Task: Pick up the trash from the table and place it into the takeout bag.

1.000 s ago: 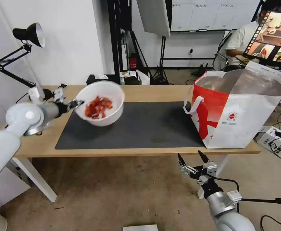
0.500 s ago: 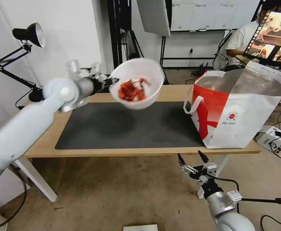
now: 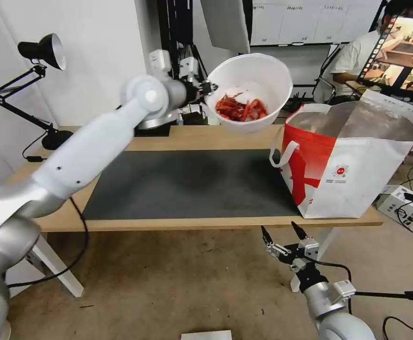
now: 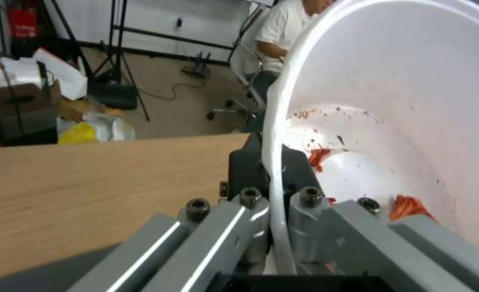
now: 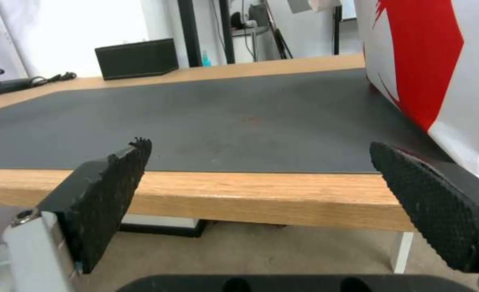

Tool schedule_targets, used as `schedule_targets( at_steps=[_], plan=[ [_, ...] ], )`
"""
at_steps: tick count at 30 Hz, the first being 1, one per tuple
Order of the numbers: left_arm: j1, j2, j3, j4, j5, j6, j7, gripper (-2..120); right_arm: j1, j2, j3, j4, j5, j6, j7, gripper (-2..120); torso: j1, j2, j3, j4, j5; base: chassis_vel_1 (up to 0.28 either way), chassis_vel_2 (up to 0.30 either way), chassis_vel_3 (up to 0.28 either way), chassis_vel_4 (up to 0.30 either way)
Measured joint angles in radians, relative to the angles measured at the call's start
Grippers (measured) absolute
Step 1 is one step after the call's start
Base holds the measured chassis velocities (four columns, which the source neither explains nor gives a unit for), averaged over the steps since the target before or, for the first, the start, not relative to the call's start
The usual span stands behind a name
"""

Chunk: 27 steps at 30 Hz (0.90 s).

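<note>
Trash in the form of a white bowl (image 3: 249,89) with red food scraps (image 3: 240,109) is held in the air by the left gripper (image 3: 209,88), above the far edge of the table (image 3: 206,222) and just beside the open top of the takeout bag (image 3: 352,165). The bowl is tilted a little, with its opening turned toward the head camera, and the scraps are gathered at its bottom. In the left wrist view the jaws are seen clamped on the thin rim of the bowl (image 4: 391,101), one finger inside and one outside, and orange-red scraps (image 4: 407,206) are seen on the inner wall. The takeout bag is placed upright on the right end of the table, partly on the dark grey mat (image 3: 192,184); its silver lining is visible through the open mouth, and a white loop handle (image 3: 282,153) hangs on its red side. The right gripper (image 3: 284,235) is kept low in front of the table, slightly above the height of its top, with the jaws wide apart and nothing between them. In the right wrist view the two black ribbed pads (image 5: 110,194) are seen far from each other, with the table edge (image 5: 239,194) and the mat (image 5: 218,121) behind them and the red and white bag (image 5: 439,69) at one side. A black desk lamp (image 3: 41,52) stands at the left end of the table.
</note>
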Motion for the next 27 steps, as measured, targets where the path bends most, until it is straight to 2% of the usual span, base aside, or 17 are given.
schedule_targets(
  at_steps=[10, 12, 13, 16, 17, 21, 27],
  plan=[
    [-0.036, -0.128, 0.008, 0.095, 0.032, -0.046, -0.023, 0, 0.0, 0.0, 0.0, 0.0, 0.0, 0.0, 0.0, 100, 0.0, 0.0, 0.0, 0.0001, 0.0, 0.0, 0.0, 0.0, 0.0],
    [-0.04, -0.175, 0.011, 0.12, 0.046, -0.072, -0.031, 0, 0.0, 0.0, 0.0, 0.0, 0.0, 0.0, 0.0, 100, 0.0, 0.0, 0.0, 0.0001, 0.0, 0.0, 0.0, 0.0, 0.0],
    [-0.04, -0.175, 0.011, 0.12, 0.046, -0.072, -0.031, 0, 0.0, 0.0, 0.0, 0.0, 0.0, 0.0, 0.0, 100, 0.0, 0.0, 0.0, 0.0001, 0.0, 0.0, 0.0, 0.0, 0.0],
    [-0.041, -0.255, 0.019, 0.155, 0.083, -0.137, -0.035, 0, 0.0, 0.0, 0.0, 0.0, 0.0, 0.0, 0.0, 100, 0.0, 0.0, 0.0, 0.0, 0.0001, 0.0, 0.0, 0.0, 0.0],
    [-0.041, -0.255, 0.019, 0.155, 0.083, -0.137, -0.035, 0, 0.0, 0.0, 0.0, 0.0, 0.0, 0.0, 0.0, 100, 0.0, 0.0, 0.0, 0.0, 0.0001, 0.0, 0.0, 0.0, 0.0],
    [-0.041, -0.358, 0.039, 0.205, 0.134, -0.202, -0.036, 0, 0.0, 0.0, 0.0, 0.0, 0.0, 0.0, 0.0, 100, 0.0, 0.0, 0.0, -0.0001, 0.0002, 0.0, 0.0, 0.0, 0.0],
    [-0.038, -0.421, 0.088, 0.253, 0.209, -0.226, -0.049, 0, 0.0, 0.0, 0.0, 0.0, 0.0, 0.0, 0.0, 100, 0.0, 0.0, 0.0, -0.0003, 0.0001, 0.0, 0.0, 0.0, 0.0]
  ],
)
